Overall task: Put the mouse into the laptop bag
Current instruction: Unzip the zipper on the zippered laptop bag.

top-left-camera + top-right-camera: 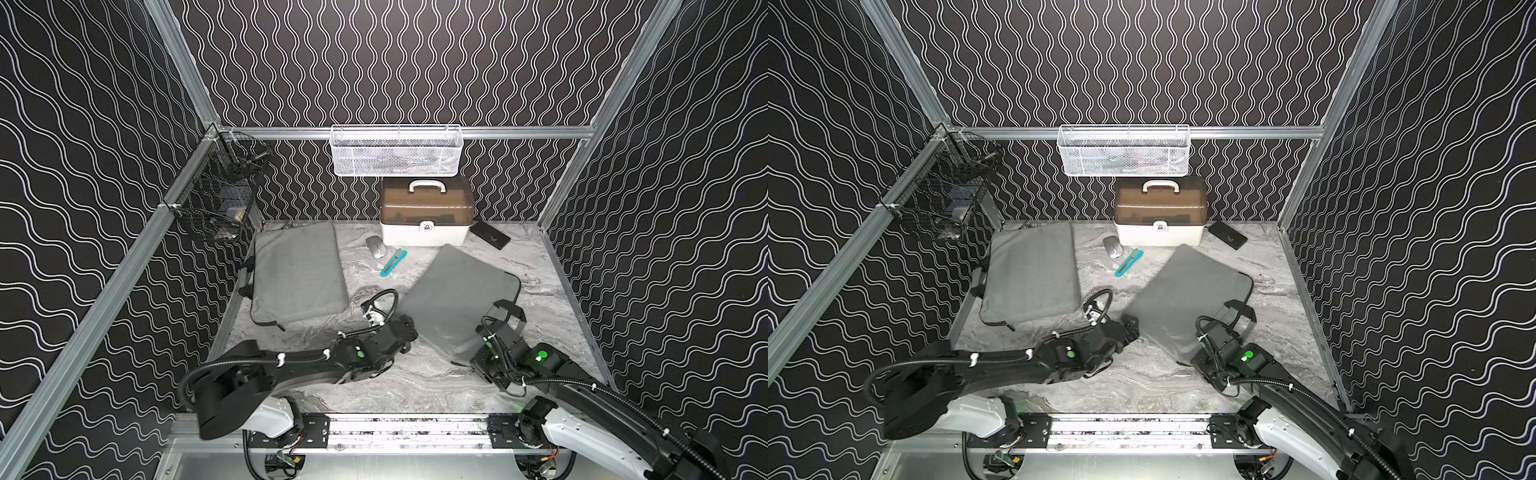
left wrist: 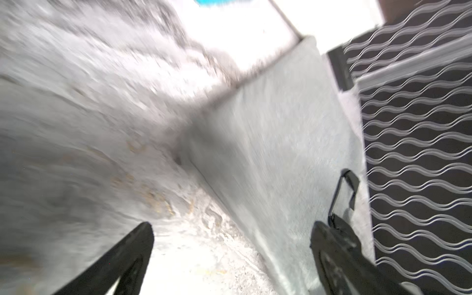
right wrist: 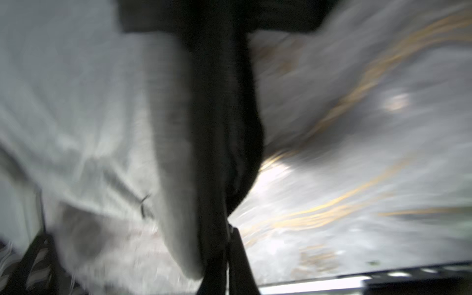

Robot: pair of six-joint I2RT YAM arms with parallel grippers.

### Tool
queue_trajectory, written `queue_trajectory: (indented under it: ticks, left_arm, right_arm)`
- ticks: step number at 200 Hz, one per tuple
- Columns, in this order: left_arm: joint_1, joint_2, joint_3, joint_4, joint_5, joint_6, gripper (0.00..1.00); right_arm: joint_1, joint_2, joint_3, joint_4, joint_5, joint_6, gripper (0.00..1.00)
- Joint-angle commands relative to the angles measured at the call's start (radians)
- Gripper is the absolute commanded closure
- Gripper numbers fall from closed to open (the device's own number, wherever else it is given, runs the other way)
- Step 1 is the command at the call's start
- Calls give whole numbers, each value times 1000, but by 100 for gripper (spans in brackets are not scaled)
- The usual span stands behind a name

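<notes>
Grey laptop bag (image 1: pixel 457 291) on the right half of the desk (image 1: pixel 415 386), set at an angle, near end looks lifted off the surface. Right fingers (image 3: pixel 240 255) clenched on its black strap (image 3: pixel 219 127); that wrist view is blurred. Left fingers (image 2: pixel 132 250) released, spread wide with nothing between them, low over the desk just beside the bag's left edge. Silver mouse (image 1: pixel 375 243) lies on the desk near the back edge, centre, not in the bag and well apart from both arms. It sits just in front of the white box (image 1: pixel 424 237), with a teal cutter (image 1: pixel 392 263) just beside it. A second grey bag (image 1: pixel 297 274) lies flat along the left edge.
</notes>
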Motion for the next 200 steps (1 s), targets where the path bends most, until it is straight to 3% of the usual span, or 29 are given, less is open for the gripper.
queue_trajectory:
  ticks: [1,35,83,128,161,174,185,191,200]
  left_arm:
    - [28,-93,-47,15,-55,126,1]
    - [105,-116,-110,126,75,255,1]
    - [162,119,-127,444,281,298,3]
    - [171,314,-23,521,356,302,4]
    - [179,437,31,594,417,291,14]
    - [179,479,57,601,430,288,28]
    - [179,507,78,598,428,287,57]
    - [179,521,86,598,426,283,77]
    - [179,535,97,596,422,279,95]
  right_arm:
    - [-109,9,-6,-117,6,-35,100]
    - [-251,122,32,-75,-34,-85,100]
    - [-289,338,143,-133,-42,-114,100]
    - [-297,264,107,-81,-45,-74,100]
    - [-299,255,83,-53,-97,-60,100]
    - [-299,255,83,-55,-121,-64,100]
    - [-298,246,68,-35,-157,-59,100]
    - [-295,239,47,-1,-197,-48,100]
    - [-290,237,9,59,-257,-28,100]
